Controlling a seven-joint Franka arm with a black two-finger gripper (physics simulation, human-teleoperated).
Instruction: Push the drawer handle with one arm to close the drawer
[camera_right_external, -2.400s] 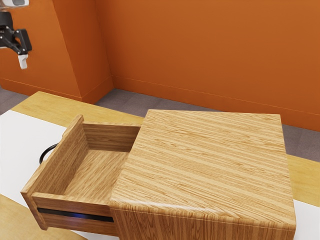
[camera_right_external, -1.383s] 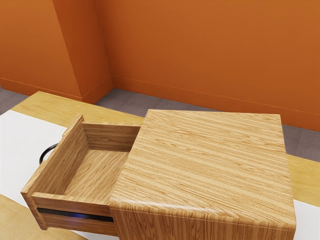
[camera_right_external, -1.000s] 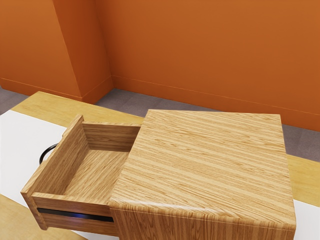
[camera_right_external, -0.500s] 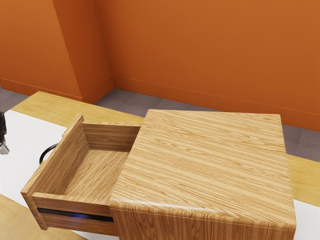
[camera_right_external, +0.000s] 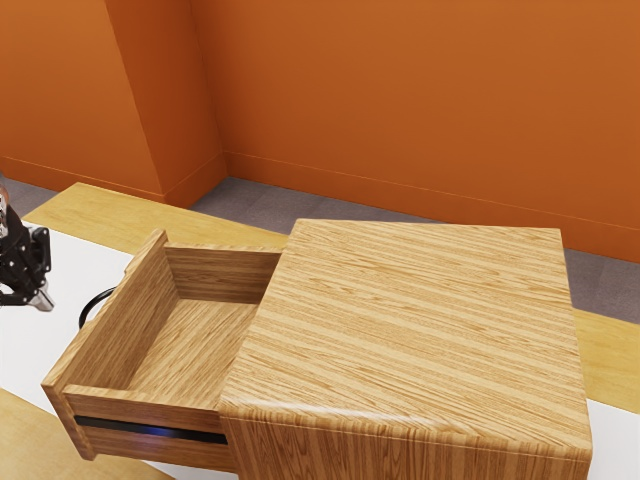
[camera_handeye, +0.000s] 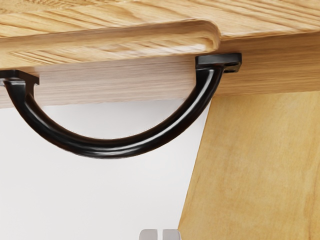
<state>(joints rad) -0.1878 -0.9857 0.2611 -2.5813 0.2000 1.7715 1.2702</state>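
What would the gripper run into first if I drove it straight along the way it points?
Probably the white sheet just outside the drawer: the gripper slants down toward it. Depth is unclear, though, so the black handle could come first.

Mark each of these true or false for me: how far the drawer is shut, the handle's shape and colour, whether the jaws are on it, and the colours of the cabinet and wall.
1. The drawer is fully closed. False: it stands well out of the cabinet.
2. The handle is black. True.
3. The handle is a straight bar. False: it curves in an arc.
4. The jaws are clear of the handle. True: they stand close together, short of it.
5. The cabinet is painted white. False: it has a wood grain.
6. The wall is orange. True.
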